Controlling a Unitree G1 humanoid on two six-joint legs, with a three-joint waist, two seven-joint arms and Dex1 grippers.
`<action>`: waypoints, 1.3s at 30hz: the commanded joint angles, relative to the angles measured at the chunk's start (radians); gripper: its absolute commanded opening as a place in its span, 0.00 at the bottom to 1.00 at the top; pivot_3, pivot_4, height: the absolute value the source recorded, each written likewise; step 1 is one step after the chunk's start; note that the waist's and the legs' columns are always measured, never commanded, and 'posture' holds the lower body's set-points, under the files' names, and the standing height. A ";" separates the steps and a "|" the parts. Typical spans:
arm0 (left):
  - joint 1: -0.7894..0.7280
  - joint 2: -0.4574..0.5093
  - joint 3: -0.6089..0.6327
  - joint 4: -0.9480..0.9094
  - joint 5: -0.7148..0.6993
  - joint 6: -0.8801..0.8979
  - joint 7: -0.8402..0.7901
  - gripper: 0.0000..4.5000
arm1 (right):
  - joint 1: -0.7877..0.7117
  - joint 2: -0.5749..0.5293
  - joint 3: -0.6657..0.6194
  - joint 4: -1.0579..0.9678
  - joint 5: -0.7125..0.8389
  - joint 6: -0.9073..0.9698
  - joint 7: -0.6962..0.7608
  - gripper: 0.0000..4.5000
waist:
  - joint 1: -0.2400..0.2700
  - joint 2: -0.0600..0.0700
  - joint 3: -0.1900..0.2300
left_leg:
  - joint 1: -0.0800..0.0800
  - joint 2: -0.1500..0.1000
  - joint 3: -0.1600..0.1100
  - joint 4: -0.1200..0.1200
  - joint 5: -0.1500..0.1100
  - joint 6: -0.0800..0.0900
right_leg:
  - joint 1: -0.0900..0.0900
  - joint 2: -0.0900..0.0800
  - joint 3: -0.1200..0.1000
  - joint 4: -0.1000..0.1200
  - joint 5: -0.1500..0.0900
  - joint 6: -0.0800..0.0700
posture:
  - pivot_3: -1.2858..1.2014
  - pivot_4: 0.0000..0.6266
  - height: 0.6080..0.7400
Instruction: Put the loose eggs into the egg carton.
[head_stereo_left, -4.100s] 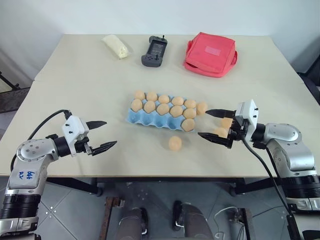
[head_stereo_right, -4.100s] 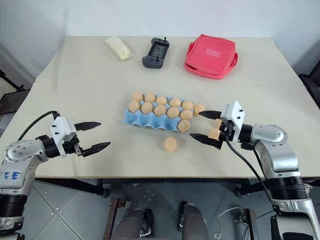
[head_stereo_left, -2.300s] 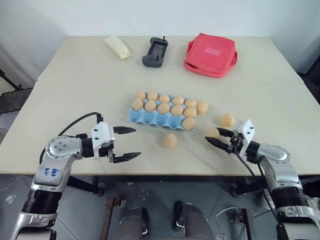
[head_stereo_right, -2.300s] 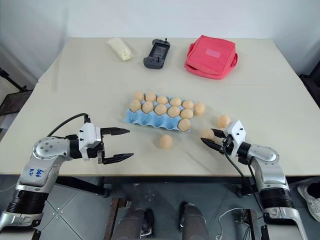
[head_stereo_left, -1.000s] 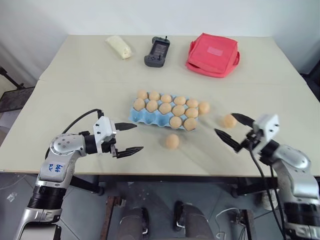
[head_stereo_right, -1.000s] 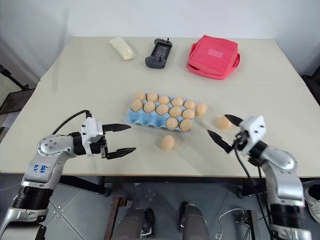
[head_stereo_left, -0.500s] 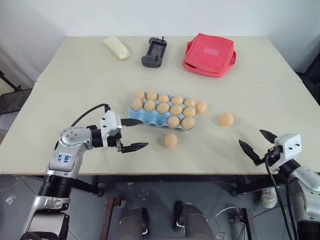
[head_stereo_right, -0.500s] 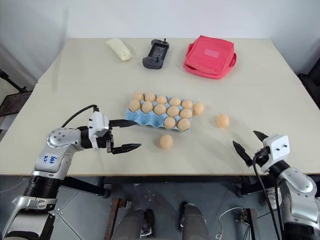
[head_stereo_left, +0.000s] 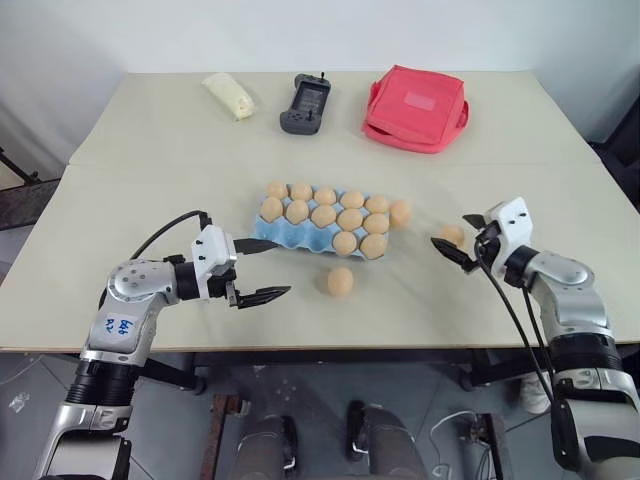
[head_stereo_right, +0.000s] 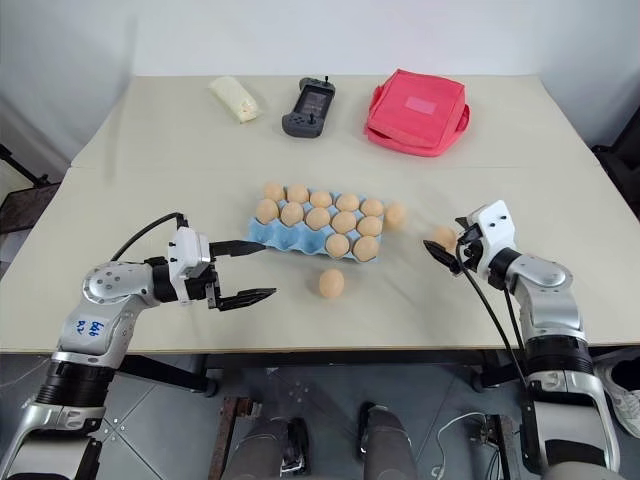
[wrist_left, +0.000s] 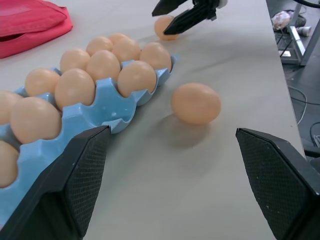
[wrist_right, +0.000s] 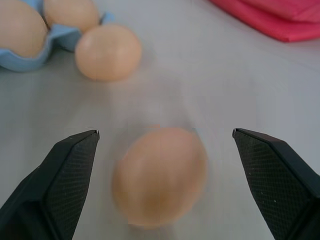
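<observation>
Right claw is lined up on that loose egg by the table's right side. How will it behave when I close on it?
The egg is smooth and oval, lying free on the flat table, so a nudge from one finger would probably roll it. The surface looks matte, but it may squirt out of the right claw. Likely fragile; close gently.

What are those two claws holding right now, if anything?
Nothing. The left gripper hangs open beside the egg carton. The right gripper is open with a loose egg between its fingers, not yet gripped.
</observation>
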 joint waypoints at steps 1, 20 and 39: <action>0.026 0.020 0.038 -0.065 -0.017 0.007 0.020 0.95 | -0.031 -0.001 0.000 0.041 -0.002 -0.068 0.032 0.78 | -0.001 0.000 0.000 | 0.000 0.000 0.000 0.000 0.000 0.000 | 0.000 0.000 0.000 0.000 0.000 0.000 | 0.52 0.24 1.00; 0.135 0.042 0.120 -0.042 -0.018 0.006 0.072 0.95 | -0.133 0.294 0.282 -0.432 0.033 0.263 0.061 0.50 | -0.001 0.000 0.000 | 0.000 0.002 0.000 -0.001 -0.004 -0.003 | -0.002 0.000 0.001 0.001 0.002 -0.003 | 0.52 0.24 1.00; 0.128 0.037 0.103 -0.075 -0.032 0.039 0.076 0.95 | -0.090 0.216 0.217 -0.636 0.074 0.416 0.054 1.00 | -0.001 0.000 0.000 | -0.002 0.001 0.001 -0.005 -0.005 -0.003 | -0.003 0.000 0.000 -0.003 0.004 0.000 | 0.52 0.24 1.00</action>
